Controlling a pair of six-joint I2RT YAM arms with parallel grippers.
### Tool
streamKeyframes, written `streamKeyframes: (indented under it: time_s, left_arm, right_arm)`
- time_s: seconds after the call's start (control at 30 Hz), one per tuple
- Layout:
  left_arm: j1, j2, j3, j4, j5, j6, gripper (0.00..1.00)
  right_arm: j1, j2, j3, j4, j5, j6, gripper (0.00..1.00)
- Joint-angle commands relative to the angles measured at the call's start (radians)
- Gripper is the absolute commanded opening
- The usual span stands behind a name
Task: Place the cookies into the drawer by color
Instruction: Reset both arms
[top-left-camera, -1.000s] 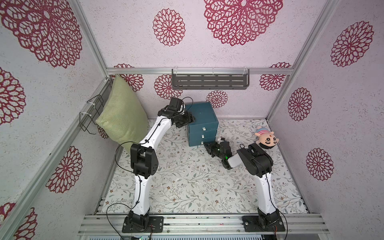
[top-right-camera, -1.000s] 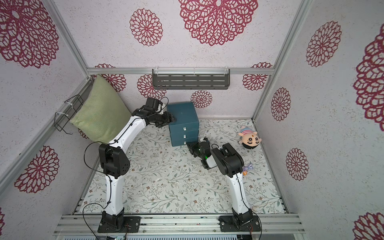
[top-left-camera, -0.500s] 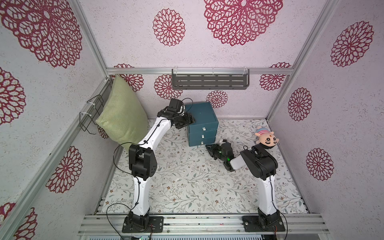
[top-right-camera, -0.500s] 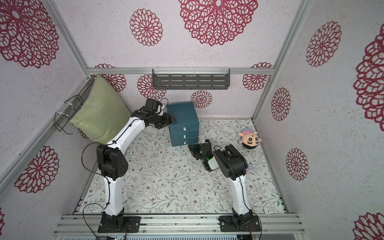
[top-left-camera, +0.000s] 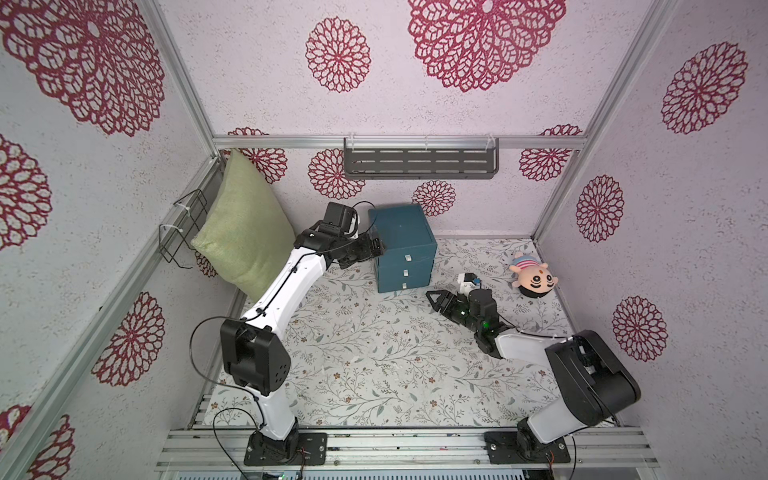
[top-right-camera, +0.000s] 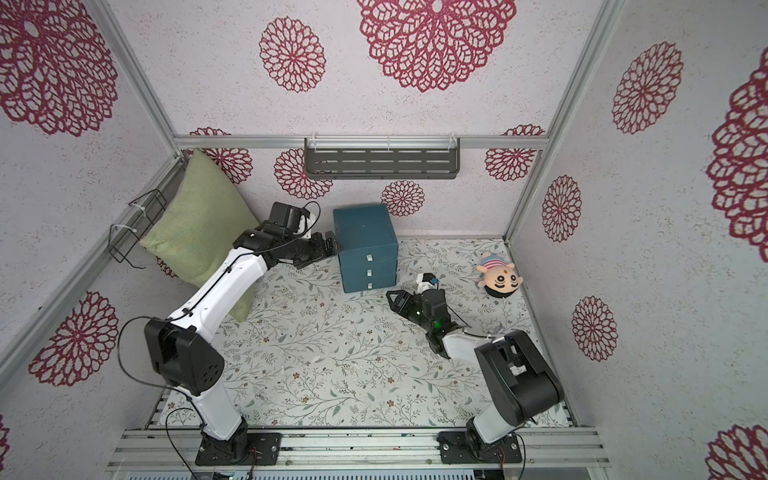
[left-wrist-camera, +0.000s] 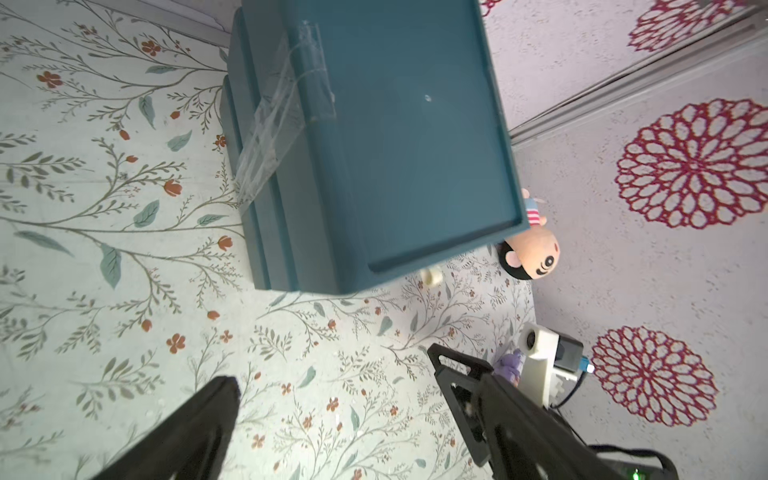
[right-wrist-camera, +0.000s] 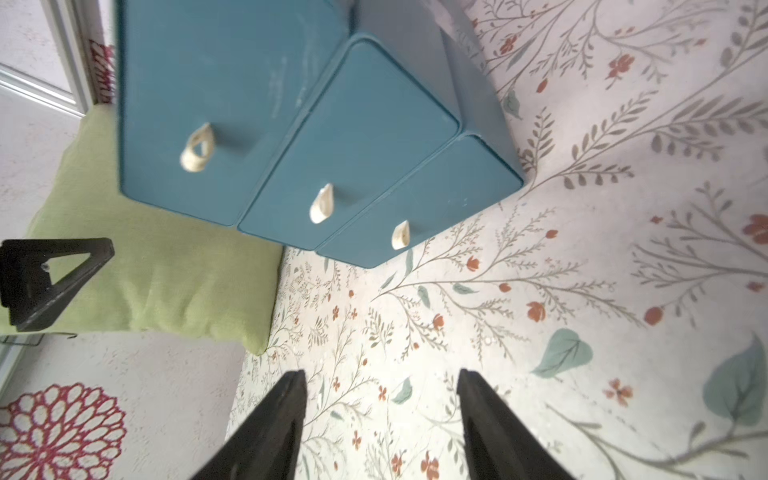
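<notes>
You will find the drawer chest (top-left-camera: 405, 232) dark teal-blue throughout, with off-white pull tabs (right-wrist-camera: 322, 203). The table cover (top-left-camera: 374, 353) is pale cream, printed with grey-green leafy sprigs and small rust-red flowers. The walls (top-left-camera: 457, 124) are whitish, bearing crimson lace-like rosettes. The cushion (top-left-camera: 241, 224) is plain light green and the shelf (top-left-camera: 419, 172) dark grey. The doll (top-left-camera: 534, 281) shows black hair, a peach face and pink-and-blue stripes.

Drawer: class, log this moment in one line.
drawer: all shut | left jaws: open, beside it | right jaws: open, empty, before it | cookies: unseen
</notes>
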Motion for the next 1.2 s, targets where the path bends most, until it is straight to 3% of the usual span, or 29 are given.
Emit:
streamKeyframes:
  time_s: [0.0,0.13,0.47,0.63,0.83,0.9,1.03,1.1,1.17]
  left_arm:
    - [-0.025,-0.137,-0.119,0.061,-0.059,-0.012,0.97]
    - [-0.04,-0.313,-0.301,0.096,-0.117,-0.056,0.97]
    - [-0.146,-0.766,-0.728,0.114,-0.367,-0.139,0.97]
    - [-0.166,-0.897,-0.913,0.204,-0.41,-0.129,0.97]
    - [-0.137,-0.877,-1.034,0.353,-0.504,0.022,0.97]
    - [-0.064,-0.827,-1.044,0.413,-0.468,0.072,0.97]
    - [0.125,-0.698,-1.019,0.49,-0.291,0.161,0.97]
    - [0.158,-0.64,-0.988,0.478,-0.347,0.202,0.97]
    - [0.194,-0.595,-0.98,0.498,-0.328,0.279,0.97]
  right_arm:
    - [0.0,-0.156,-0.02,-0.219,0.024,-0.197,0.77]
    - [0.001,-0.356,-0.062,-0.394,0.082,-0.287,0.99]
    - [0.011,-0.816,-0.146,-0.715,0.281,-0.459,0.99]
    - [0.015,-0.982,-0.216,-0.742,0.31,-0.509,0.99]
    - [0.014,-1.093,-0.316,-0.602,0.394,-0.584,0.99]
    - [0.014,-1.086,-0.341,-0.499,0.419,-0.613,0.99]
    - [0.008,-0.97,-0.369,-0.324,0.524,-0.702,0.99]
    - [-0.007,-0.901,-0.383,-0.241,0.571,-0.737,0.99]
    - [-0.032,-0.853,-0.401,-0.161,0.571,-0.765,0.99]
